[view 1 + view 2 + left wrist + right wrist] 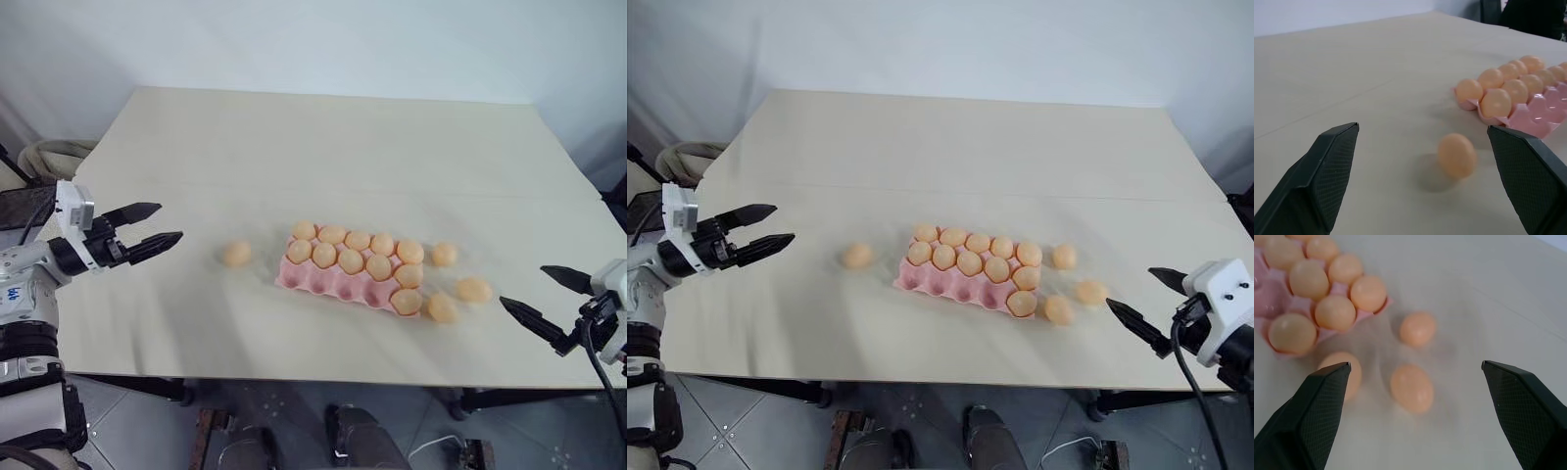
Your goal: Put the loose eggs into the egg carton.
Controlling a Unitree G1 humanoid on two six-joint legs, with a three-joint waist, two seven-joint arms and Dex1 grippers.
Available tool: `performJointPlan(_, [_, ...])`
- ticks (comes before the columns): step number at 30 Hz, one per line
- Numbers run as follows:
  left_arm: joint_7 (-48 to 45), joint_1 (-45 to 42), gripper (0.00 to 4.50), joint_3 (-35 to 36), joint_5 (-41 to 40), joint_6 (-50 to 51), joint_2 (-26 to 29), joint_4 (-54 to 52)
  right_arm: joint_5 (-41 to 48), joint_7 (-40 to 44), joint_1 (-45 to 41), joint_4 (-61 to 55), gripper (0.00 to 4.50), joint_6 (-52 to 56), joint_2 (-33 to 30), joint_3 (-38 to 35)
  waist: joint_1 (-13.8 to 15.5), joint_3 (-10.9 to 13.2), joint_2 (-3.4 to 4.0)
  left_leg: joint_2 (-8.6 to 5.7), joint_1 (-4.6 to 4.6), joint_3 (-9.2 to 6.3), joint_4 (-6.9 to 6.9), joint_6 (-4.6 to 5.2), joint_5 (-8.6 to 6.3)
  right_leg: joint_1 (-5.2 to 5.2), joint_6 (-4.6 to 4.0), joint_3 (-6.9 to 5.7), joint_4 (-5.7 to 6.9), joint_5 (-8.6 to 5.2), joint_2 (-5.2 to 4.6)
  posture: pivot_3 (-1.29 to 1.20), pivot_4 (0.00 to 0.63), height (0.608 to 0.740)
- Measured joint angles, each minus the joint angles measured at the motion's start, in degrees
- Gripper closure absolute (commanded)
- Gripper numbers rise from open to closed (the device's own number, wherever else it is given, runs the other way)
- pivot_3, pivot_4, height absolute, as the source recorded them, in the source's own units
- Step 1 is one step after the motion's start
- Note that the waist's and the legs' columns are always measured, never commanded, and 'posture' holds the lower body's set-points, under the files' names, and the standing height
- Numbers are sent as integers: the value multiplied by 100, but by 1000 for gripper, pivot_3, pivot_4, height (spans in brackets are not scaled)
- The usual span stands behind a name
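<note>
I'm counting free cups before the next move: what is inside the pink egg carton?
The egg carton holds eleven eggs: two full far rows plus one in the near row. Four near cups look empty. The cup bottoms under the eggs are covered.

Left arm in from left side, wrist roughly level, left end effector [147, 226] pointing inward to right, both black fingers spread wide, nothing between them. Right arm low at right edge, right end effector [547, 300] aimed inward to left, tilted slightly down, fingers likewise spread wide and empty. Both end effectors held clear above bench [294, 147].
</note>
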Motion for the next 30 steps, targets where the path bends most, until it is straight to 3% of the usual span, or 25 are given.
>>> performJointPlan(8, [-499, -24, 25, -109, 8, -249, -154, 229, 183, -1100, 10, -949, 0, 699, 637, 571, -10, -3, -5, 0, -3, 1, 0, 2, 1, -1, -9, -1, -2, -5, 0, 0, 150, 740])
performJointPlan(14, [-717, -127, 25, -150, 13, -433, -164, 267, 90, -1519, -198, -1102, 0, 806, 755, 1118, -9, -3, -6, -3, -3, 2, 2, 10, 2, 0, -16, -1, -2, -9, -1, 0, 150, 740])
performJointPlan(18, [-749, -201, 25, -175, 16, -442, -173, 349, -224, -1596, -438, -925, 0, 753, 736, 1487, -11, -4, -6, -3, -3, 2, 2, 52, -3, 0, -15, -2, -2, -9, 0, 0, 150, 740])
performJointPlan(30, [-823, 11, 25, -199, -2, -406, -172, 186, -779, -1409, -586, -197, 0, 512, 706, 2134, -7, -3, -6, 2, -5, 2, 2, 50, -4, -2, -10, -3, -2, -6, 5, 0, 150, 740])
